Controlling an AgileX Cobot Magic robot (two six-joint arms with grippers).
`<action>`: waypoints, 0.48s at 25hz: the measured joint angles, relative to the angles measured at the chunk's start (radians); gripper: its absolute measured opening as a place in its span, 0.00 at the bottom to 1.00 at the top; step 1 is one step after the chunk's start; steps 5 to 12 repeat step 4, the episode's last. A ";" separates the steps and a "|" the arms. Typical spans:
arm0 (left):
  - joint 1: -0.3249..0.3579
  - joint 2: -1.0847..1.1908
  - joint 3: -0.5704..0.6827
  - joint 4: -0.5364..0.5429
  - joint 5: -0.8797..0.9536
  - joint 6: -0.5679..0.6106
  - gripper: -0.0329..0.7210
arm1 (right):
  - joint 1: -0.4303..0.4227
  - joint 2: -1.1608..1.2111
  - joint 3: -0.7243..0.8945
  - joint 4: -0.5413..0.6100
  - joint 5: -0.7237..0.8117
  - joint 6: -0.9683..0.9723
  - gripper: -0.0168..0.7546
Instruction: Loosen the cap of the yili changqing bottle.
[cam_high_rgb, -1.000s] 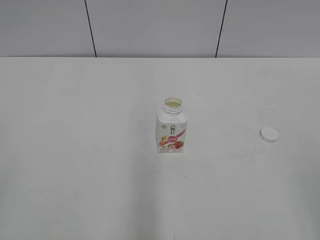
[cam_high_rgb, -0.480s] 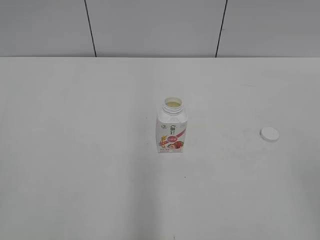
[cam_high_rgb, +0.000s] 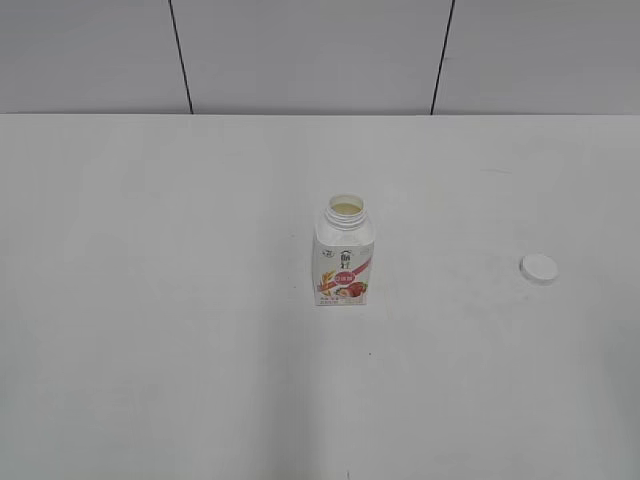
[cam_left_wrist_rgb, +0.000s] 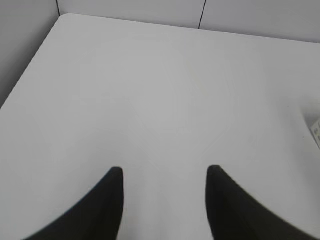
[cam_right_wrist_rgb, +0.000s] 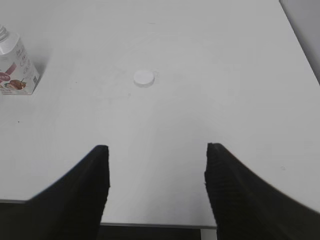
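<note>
The bottle stands upright mid-table, neck open, pale liquid visible inside. The cap lies flat well to its right. Left gripper and right gripper both gape, empty.

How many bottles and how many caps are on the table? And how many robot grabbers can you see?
Bottles: 1, the yili changqing bottle, open at the top
Caps: 1, the cap, lying on the table
Grippers: 2, the left gripper and the right gripper, both empty
Total: 4
</note>
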 joint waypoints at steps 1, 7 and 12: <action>0.000 0.000 0.000 0.000 0.000 0.000 0.49 | 0.000 0.000 0.000 0.000 0.000 0.000 0.65; 0.000 0.000 0.000 0.000 0.000 0.000 0.47 | 0.000 0.000 0.000 0.000 0.000 0.000 0.65; 0.000 0.000 0.000 0.000 0.000 0.000 0.47 | 0.000 0.000 0.000 0.000 0.000 0.000 0.65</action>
